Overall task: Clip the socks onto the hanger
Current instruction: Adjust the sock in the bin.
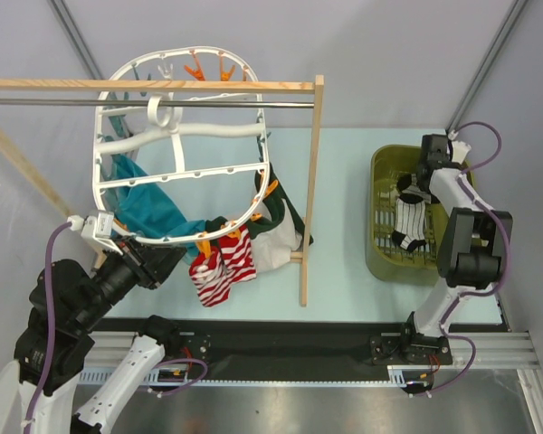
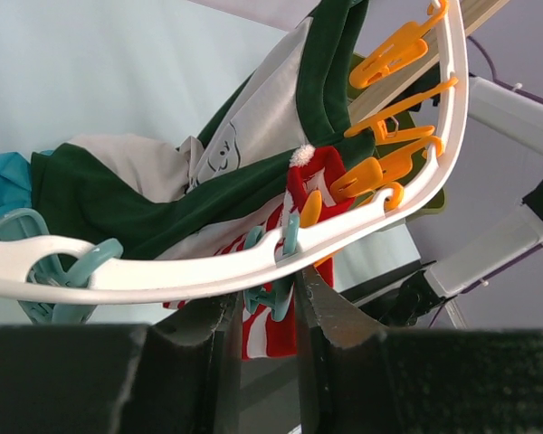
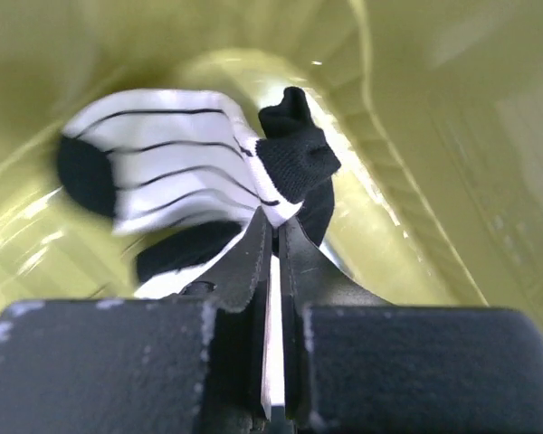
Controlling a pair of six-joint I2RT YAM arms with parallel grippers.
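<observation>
Where the socks are: red-and-white socks (image 1: 222, 267) hang at the near rim of the hanger (image 1: 98, 154); a black-and-white sock (image 3: 181, 172) is in the green bin (image 1: 380, 226), well apart from it.
Right gripper (image 3: 273, 244): closed, its tips at that sock's white edge next to a black patch.
Left gripper (image 2: 264, 289): fingers a little apart under the rim, with a teal clip (image 2: 290, 237) between them; I cannot tell if it squeezes.
How the sock feels: probably soft, light and floppy, so it may droop and swing.
Best hold: near an edge, leaving some cloth sticking out for a clip to bite.
</observation>
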